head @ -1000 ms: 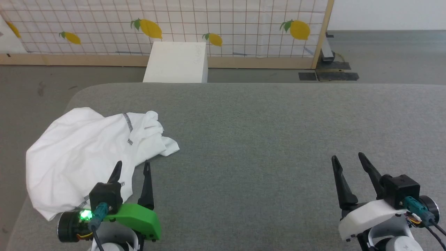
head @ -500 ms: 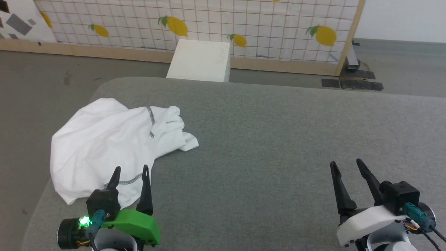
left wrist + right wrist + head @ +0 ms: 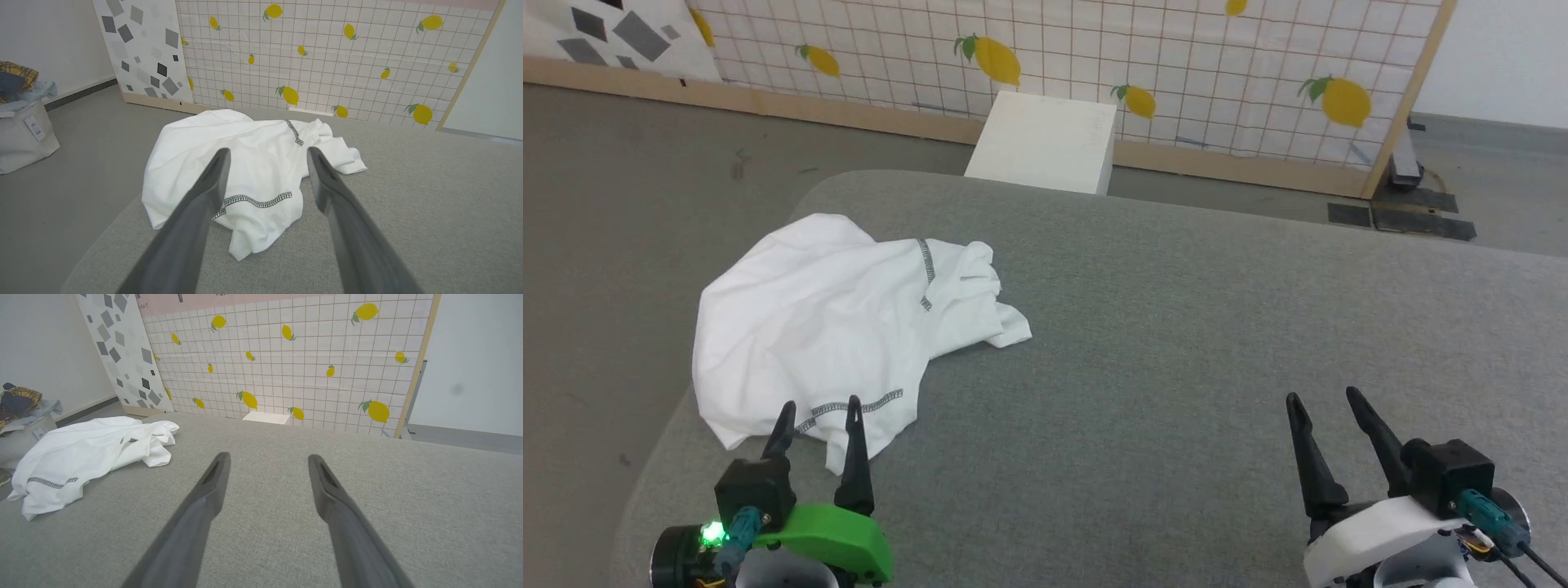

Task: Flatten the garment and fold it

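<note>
Grey cloth covers the desk (image 3: pixel 1176 327). In the head view the T-shirt (image 3: pixel 825 327) lies crumpled on the desk's left part, reaching the left edge, with a strip of dark zigzag stitching showing on its near hem. The left jaws stand wide apart with nothing between them, and their fingers (image 3: pixel 854 457) point at that hem. The right jaws gape empty as well, and their fingers (image 3: pixel 1311 465) are over bare cloth, well apart from the T-shirt. Beyond the desk a white box (image 3: pixel 1045 143) stands on the floor (image 3: pixel 645 180) against a lemon-print screen (image 3: pixel 1176 65).

In the left wrist view the T-shirt (image 3: pixel 245 163) lies just ahead of the fingertips (image 3: pixel 220 163), which may hover above it rather than touch. A bag (image 3: pixel 20 139) heaped with clothes sits far left.

In the right wrist view the T-shirt (image 3: pixel 81 457) lies off to the left, and the box (image 3: pixel 265 417) is straight ahead.
</note>
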Robot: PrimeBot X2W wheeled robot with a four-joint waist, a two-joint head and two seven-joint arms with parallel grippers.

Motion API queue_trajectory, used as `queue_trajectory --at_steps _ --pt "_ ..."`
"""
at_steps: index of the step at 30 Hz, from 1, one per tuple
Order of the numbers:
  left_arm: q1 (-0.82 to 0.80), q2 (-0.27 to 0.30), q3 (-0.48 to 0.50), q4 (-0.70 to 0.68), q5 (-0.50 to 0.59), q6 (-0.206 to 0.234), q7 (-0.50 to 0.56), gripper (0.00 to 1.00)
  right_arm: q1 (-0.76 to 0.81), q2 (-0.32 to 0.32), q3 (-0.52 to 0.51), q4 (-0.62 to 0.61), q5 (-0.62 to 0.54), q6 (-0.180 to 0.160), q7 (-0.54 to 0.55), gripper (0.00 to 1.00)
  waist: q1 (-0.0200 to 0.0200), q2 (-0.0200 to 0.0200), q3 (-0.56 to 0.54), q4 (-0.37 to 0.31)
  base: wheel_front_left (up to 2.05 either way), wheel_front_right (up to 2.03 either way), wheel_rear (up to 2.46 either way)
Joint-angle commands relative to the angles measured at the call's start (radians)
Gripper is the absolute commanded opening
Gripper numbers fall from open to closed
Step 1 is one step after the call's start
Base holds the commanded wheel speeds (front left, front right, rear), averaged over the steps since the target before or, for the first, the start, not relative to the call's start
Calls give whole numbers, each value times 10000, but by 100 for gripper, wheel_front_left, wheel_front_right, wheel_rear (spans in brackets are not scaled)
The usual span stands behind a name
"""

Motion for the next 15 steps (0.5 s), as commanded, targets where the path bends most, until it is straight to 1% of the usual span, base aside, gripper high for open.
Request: queue_trajectory --at_steps 1,15 --pt "218 -12 -1 -5 -69 47 -120 100 95 -2 37 66 122 -7 -134 100 0 0 5 122 0 0 0" --pt "342 -17 -4 99 -251 117 -406 100 124 -2 196 276 106 -8 -419 100 0 0 12 654 0 0 0"
